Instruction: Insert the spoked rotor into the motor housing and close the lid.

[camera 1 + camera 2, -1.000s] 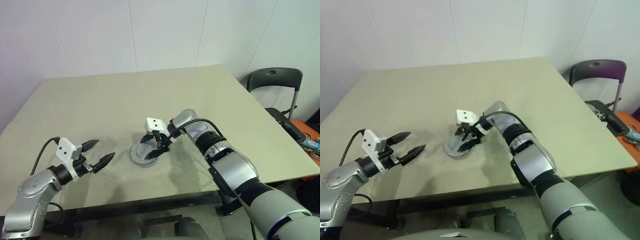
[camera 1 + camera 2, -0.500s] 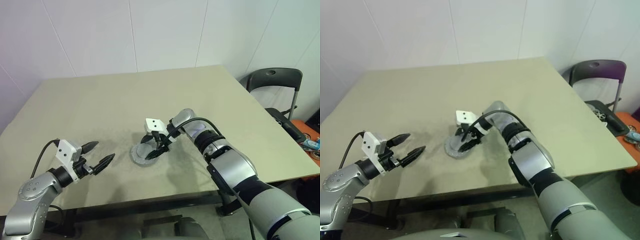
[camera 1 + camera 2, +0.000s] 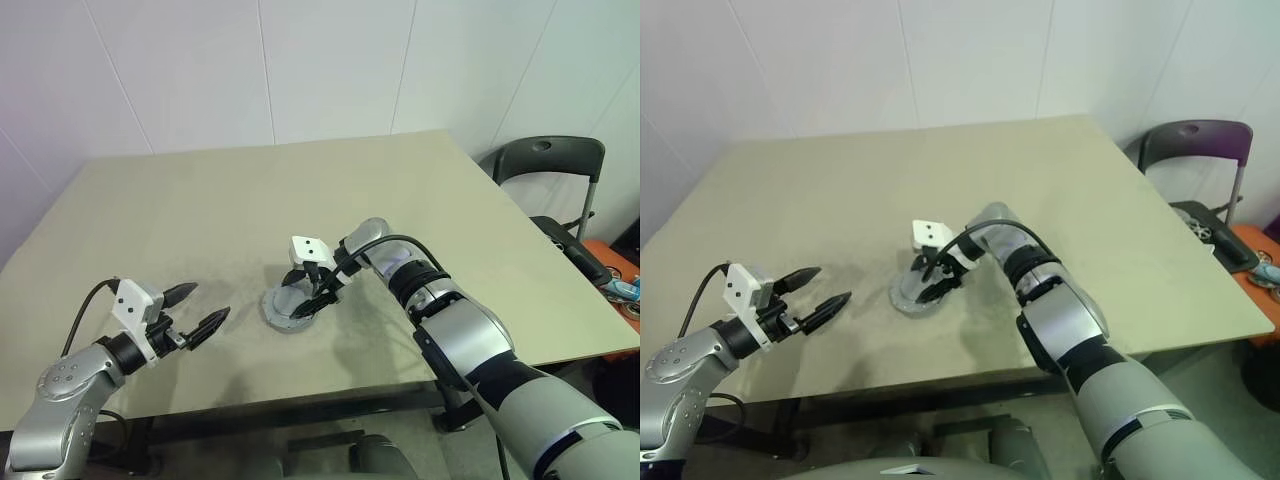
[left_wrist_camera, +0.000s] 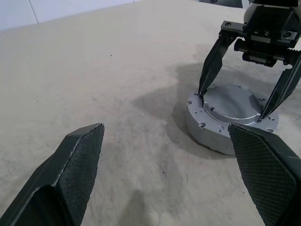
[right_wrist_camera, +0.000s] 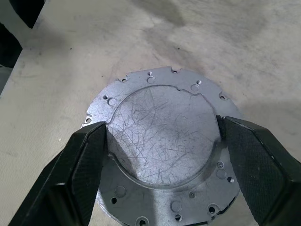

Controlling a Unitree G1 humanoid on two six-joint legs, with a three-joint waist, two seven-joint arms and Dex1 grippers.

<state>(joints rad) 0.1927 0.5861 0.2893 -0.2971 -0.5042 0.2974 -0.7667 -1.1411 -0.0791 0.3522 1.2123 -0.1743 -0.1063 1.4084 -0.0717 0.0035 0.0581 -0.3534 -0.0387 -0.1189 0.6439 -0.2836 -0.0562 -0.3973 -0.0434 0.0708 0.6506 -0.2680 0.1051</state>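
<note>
Near left, the left gripper hovers over bare worktop, jaws spread and empty, unmoved over the last second. Farther in, at centre, the right gripper has likewise held still, fingertips straddling the lid seated on the motor housing. No change suggests the lid is seated, release pending.

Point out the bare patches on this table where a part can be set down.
Bare: the table behind the right gripper, and the strip between the lid and the left gripper. Crowded only at the lid, between the right gripper's fingers.
</note>
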